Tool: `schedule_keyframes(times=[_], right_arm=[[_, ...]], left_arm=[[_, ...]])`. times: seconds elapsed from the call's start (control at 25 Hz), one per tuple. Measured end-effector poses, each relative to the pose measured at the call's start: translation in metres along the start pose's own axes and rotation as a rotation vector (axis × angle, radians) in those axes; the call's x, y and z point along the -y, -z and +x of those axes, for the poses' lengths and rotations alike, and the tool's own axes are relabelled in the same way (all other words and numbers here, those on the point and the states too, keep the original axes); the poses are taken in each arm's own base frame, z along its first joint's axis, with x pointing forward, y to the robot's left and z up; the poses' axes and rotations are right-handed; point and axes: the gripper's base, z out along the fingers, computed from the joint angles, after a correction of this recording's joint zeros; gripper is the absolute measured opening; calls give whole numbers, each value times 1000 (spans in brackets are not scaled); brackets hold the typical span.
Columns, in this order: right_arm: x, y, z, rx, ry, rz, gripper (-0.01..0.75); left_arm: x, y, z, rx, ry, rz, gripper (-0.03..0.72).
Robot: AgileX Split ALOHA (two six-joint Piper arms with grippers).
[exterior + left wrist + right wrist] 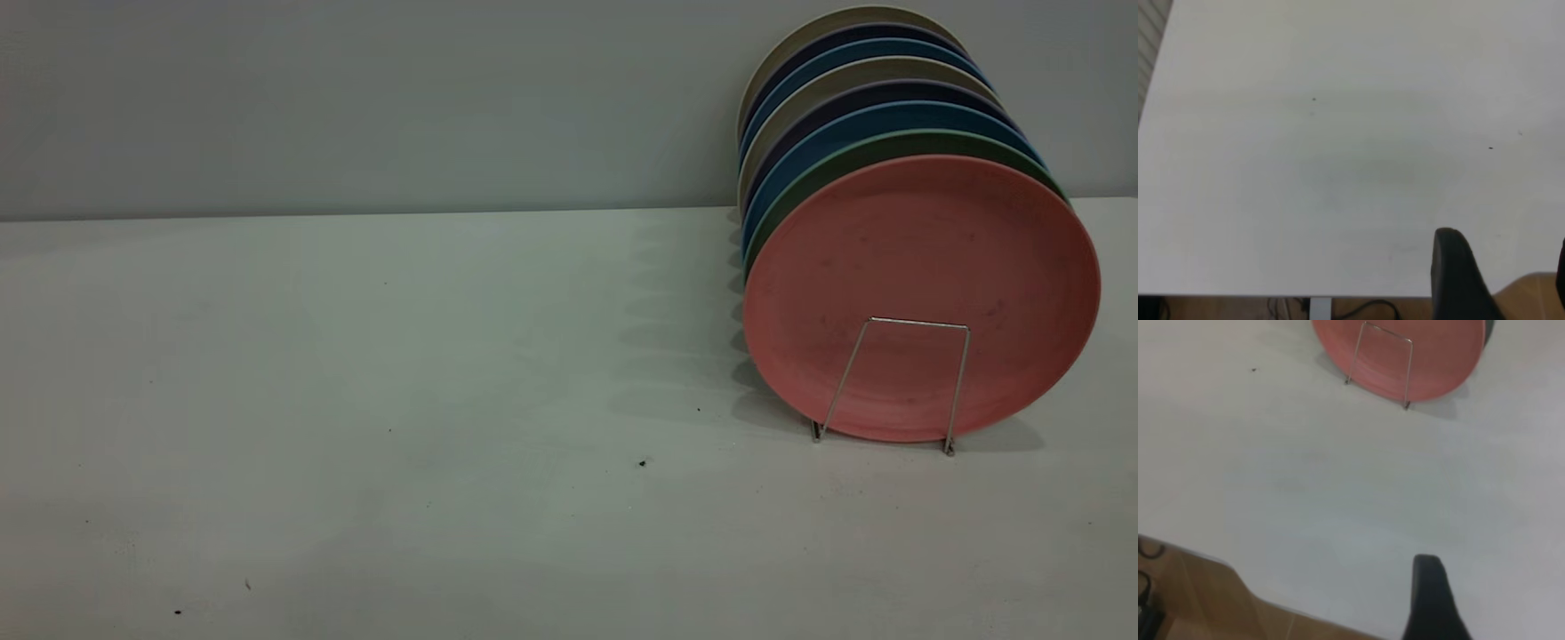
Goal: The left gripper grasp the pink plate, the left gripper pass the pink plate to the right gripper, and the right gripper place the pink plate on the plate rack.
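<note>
The left two thirds of the exterior view hold only the table (pixel 356 400), a flat, matte, pale grey-white sheet with a few tiny dark specks (pixel 642 462) scattered low in the frame, and behind it a plain grey wall (pixel 356 98). No arm appears in this view.

At the right of the frame stands the plate rack (pixel 893 382), thin silver wire bent into upright squared loops; its front loop rises from two small feet on the table and reaches less than halfway up the plates. The pink plate (pixel 920 284) sits upright at the front of the rack, just behind that loop: round, salmon-coloured, matte plastic with a shallow rim and faint dark flecks. Behind it stands a row of plates of like size, a dark green plate (pixel 889 147) first, then blue, dark and beige ones (pixel 853 71), each showing only a curved edge.

In the left wrist view the left gripper (pixel 1458 273) shows as two smooth black fingers low in the frame over the table edge, the second cut off by the right edge of the view; it is partly open.

In the right wrist view the right gripper (pixel 1431 600) shows a single black tapered finger at the bottom, state unclear, well apart from the pink plate (pixel 1431 353) and rack (pixel 1381 367) at the top.
</note>
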Motion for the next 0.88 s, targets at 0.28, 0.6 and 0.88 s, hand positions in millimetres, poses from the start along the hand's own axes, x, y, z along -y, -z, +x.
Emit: schedule_keyframes(times=[0.28,0.6,0.88], right_arm=[[1,0,0,-1,-12,6,500],[1,0,0,-3,-13,6,500],[1,0,0,-3,-13,6,500]], left_arm=[[4,0,0,-4,9,48,404],[10,1,0,-4,3,107,404],[10,1,0,-4,3,108,404]])
